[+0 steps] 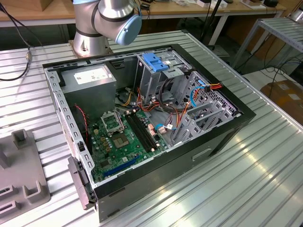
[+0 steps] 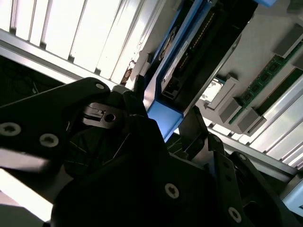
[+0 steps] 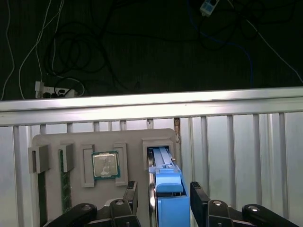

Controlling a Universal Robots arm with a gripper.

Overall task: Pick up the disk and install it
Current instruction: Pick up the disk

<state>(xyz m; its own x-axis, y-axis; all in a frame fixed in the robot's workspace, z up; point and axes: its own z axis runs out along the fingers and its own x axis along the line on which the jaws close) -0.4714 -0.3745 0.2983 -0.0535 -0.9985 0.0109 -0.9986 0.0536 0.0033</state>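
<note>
The disk point(image 3: 166, 177), a grey drive with bright blue side rails, stands on edge in a slot of a grey parts tray point(image 3: 132, 137). My gripper point(image 3: 164, 193) straddles it, one black finger point(image 3: 131, 196) on each side with a narrow gap showing, so it is open around the disk. In the second wrist view the disk point(image 2: 182, 71) rises between the black fingers of the gripper point(image 2: 165, 111), with its blue rail end close to the finger bases. The open computer case point(image 1: 222, 137) lies in the middle of the exterior view, with its metal drive cage point(image 1: 156, 75) at the back.
The tray also holds a processor chip point(image 3: 105, 165) and a memory stick point(image 3: 66, 184). A corner of a grey tray point(image 1: 19, 179) shows at the exterior view's left. The arm's base point(image 1: 90, 33) stands behind the case. Cables hang in the dark beyond the slatted table's edge point(image 3: 151, 101).
</note>
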